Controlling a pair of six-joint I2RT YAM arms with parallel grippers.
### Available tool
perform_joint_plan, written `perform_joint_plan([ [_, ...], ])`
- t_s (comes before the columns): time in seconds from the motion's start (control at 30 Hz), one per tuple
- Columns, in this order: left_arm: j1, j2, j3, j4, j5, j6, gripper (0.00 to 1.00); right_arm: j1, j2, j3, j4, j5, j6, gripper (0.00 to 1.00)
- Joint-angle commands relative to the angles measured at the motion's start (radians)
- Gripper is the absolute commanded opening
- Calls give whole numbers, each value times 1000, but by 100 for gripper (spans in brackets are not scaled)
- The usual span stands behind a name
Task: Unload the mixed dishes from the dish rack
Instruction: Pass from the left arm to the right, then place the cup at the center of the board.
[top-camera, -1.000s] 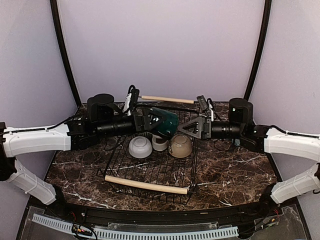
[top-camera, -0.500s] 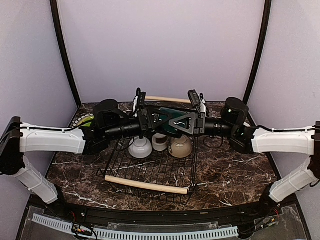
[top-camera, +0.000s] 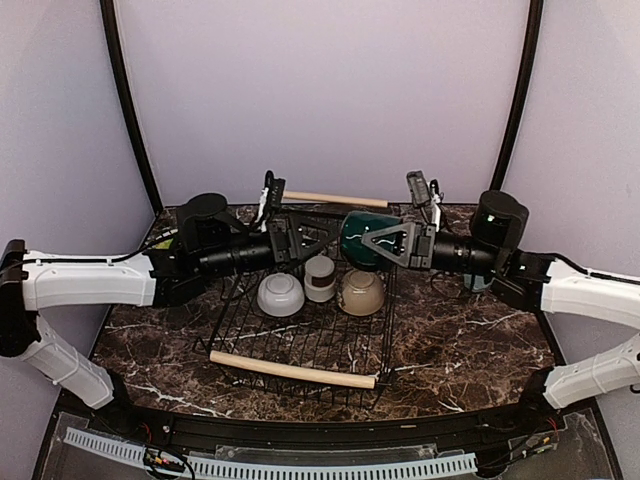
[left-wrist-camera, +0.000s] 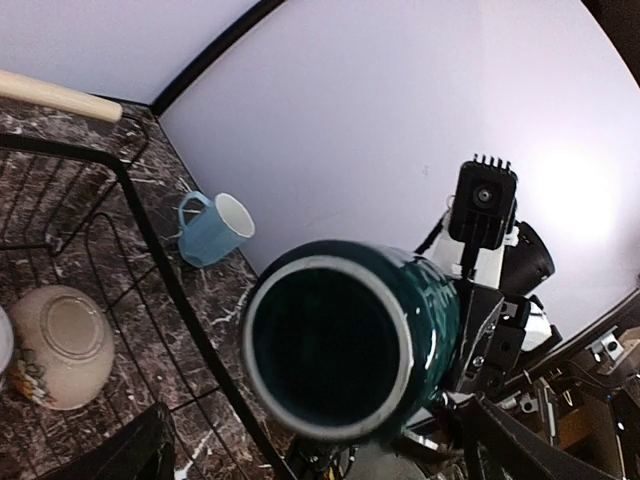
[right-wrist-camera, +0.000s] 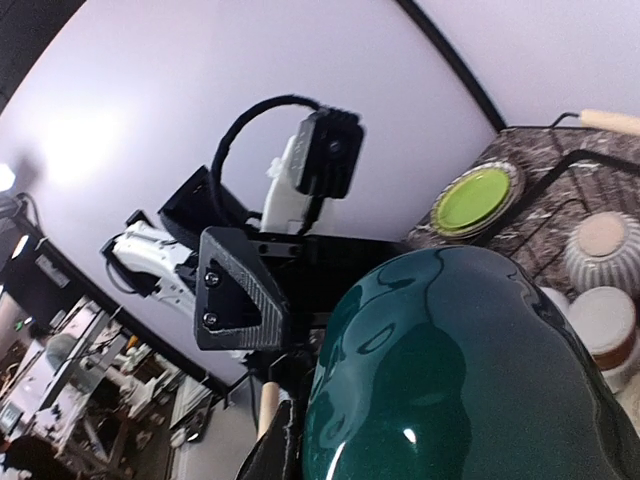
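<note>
Teal mug between right jaws

Counting now: one dish rack on the desk, with two wooden handles, the near handle and the far handle. Two bowls, a white bowl and a beige bowl. One small cup. Two mugs, a dark-teal mug and a light-blue mug. One green plate. One ribbed dish. Seven dishes showing.

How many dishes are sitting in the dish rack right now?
4, in the dish rack: a white bowl on the left, a small cup in the middle, a beige bowl on the right, and a ribbed dish behind them. Others may be hidden at the back.
</note>
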Motion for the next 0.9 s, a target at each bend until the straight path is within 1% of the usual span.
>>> perform_joint_plan([
  [0.0,26,-120,18,-243,-140,157,99,-15,-155,4,-154,250,-159,0],
  [0.07,27,-151,18,-295,-183,186,99,-17,-206,8,-226,323,-204,0],
  [0.13,29,-180,22,-345,-225,210,99,-17,-253,35,-342,435,-250,0],
  [0.2,30,-195,24,-381,-245,235,99,-17,-288,74,-506,619,-281,0],
  [0.27,30,-205,26,-399,-259,249,99,-18,-309,114,-681,857,-280,0],
  [0.3,30,-208,26,-403,-265,253,99,-19,-311,137,-799,975,-266,0],
  [0.33,29,-211,27,-409,-269,260,99,-20,-308,163,-880,1125,-241,0],
  [0.4,29,-213,26,-415,-274,268,99,-29,-281,199,-1028,1285,-199,0],
  [0.47,31,-210,26,-419,-276,271,99,-70,-245,235,-1179,1364,-130,0],
  [0.5,31,-209,27,-420,-277,271,99,-104,-226,251,-1249,1376,-82,0],
  [0.57,30,-203,30,-421,-276,269,99,-203,-204,262,-1326,1326,-32,0],
  [0.63,30,-192,33,-421,-273,265,99,-311,-199,237,-1323,1227,-29,0],
  [0.7,31,-185,38,-423,-267,260,99,-409,-193,194,-1282,1103,-44,0],
  [0.77,30,-180,42,-428,-262,256,99,-486,-179,150,-1247,1002,-39,0],
  [0.87,30,-179,47,-444,-258,254,99,-584,-141,110,-1245,909,16,0],
])
